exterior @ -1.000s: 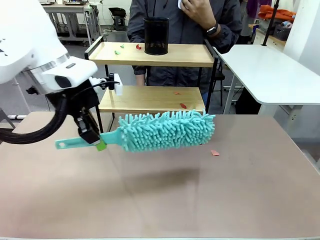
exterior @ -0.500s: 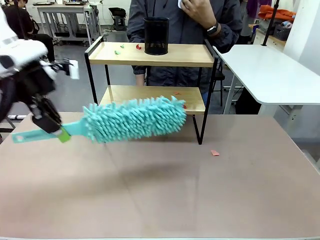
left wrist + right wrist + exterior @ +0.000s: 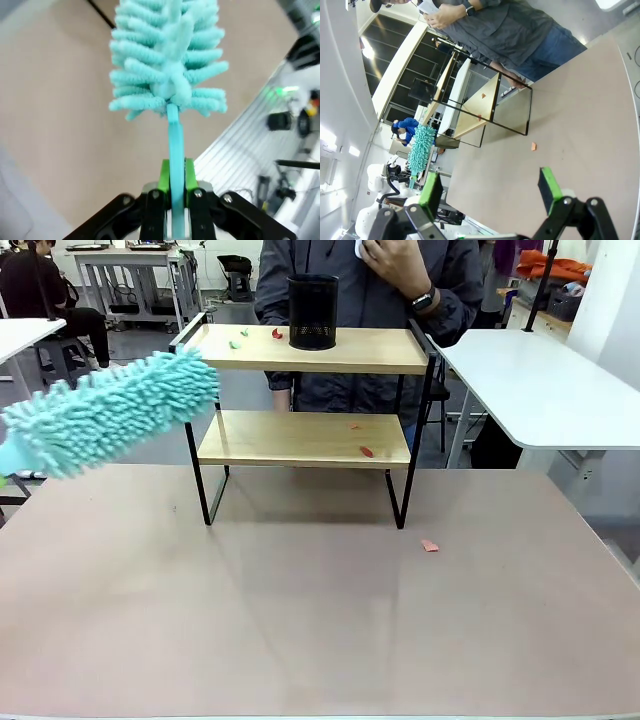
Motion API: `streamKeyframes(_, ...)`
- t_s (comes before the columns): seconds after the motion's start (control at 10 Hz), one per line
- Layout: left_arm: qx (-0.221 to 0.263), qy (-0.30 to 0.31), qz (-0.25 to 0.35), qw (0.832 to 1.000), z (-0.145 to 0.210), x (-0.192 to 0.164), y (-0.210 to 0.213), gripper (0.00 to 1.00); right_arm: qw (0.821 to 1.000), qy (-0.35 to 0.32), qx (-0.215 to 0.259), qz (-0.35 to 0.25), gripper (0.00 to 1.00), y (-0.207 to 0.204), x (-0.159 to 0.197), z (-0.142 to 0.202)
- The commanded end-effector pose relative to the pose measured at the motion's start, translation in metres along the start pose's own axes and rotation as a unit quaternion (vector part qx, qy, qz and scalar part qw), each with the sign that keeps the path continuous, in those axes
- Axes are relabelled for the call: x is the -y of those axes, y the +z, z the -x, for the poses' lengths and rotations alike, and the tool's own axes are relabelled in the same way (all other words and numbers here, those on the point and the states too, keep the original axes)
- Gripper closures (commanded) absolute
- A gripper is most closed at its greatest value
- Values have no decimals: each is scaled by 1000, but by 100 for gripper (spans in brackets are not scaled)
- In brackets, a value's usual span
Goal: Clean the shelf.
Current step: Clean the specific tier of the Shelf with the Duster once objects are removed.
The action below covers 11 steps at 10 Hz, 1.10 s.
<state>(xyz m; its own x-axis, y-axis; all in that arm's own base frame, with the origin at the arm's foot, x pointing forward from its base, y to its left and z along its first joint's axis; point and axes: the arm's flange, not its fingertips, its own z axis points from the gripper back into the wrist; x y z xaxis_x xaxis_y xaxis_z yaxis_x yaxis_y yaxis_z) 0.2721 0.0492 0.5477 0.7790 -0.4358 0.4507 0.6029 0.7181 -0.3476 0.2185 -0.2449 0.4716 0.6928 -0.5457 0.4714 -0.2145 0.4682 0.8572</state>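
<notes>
- Front view: the shelf (image 3: 305, 438) stands upright at the far middle of the brown table (image 3: 320, 620), its four black legs on the tabletop, directly before a person in a grey jacket whose hand (image 3: 395, 258) is raised to the chest.
- Front view: a black mesh cup (image 3: 313, 312) stands on the upper board. Two green scraps (image 3: 235, 343) and a red scrap (image 3: 277, 334) lie just left of it. Two more red scraps (image 3: 367, 452) lie on the lower board, and one red scrap (image 3: 430, 546) lies on the table, right of the shelf's front right leg.
- Front view: a teal duster (image 3: 110, 412) enters from the picture's left edge and slants upward. Its fluffy tip is level with the left end of the upper board; whether it touches the frame cannot be told.
- Left wrist view: the left gripper (image 3: 173, 175) is clamped on the duster's thin teal handle (image 3: 174, 135), both green pads (image 3: 163, 175) pressed flat against it. The fluffy head (image 3: 167, 55) points away from the camera, above the brown tabletop.
- Right wrist view: the right gripper (image 3: 489, 187) hangs above the table with its jaws spread wide and nothing between them.
- Right wrist view: the shelf appears rolled sideways, farther off on the table, with the person behind it and the duster beyond its far end.
</notes>
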Motion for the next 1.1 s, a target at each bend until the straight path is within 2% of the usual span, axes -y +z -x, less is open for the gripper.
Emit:
streamKeyframes(0.0, -15, -29, -8, 999, -22, 8, -9, 88, 1000, 14, 9, -10, 0, -1, -1, -3)
streamKeyframes(0.6, -22, -28, -5, 999, -20, 10, -14, 88, 1000, 14, 9, -10, 0, -1, -1, -3)
streamKeyframes(0.7, -43, -42, -11, 998, -30, 19, -32, 88, 1000, 14, 9, -10, 0, -1, -1, -3)
streamKeyframes(0.8, -63, -47, 16, 997, -43, 29, -46, 88, 1000, 14, 9, -10, 0, -1, -1, -3)
streamKeyframes(1.0, -48, -38, -6, 998, -65, 46, -60, 88, 1000, 14, 9, -10, 0, -1, -1, -3)
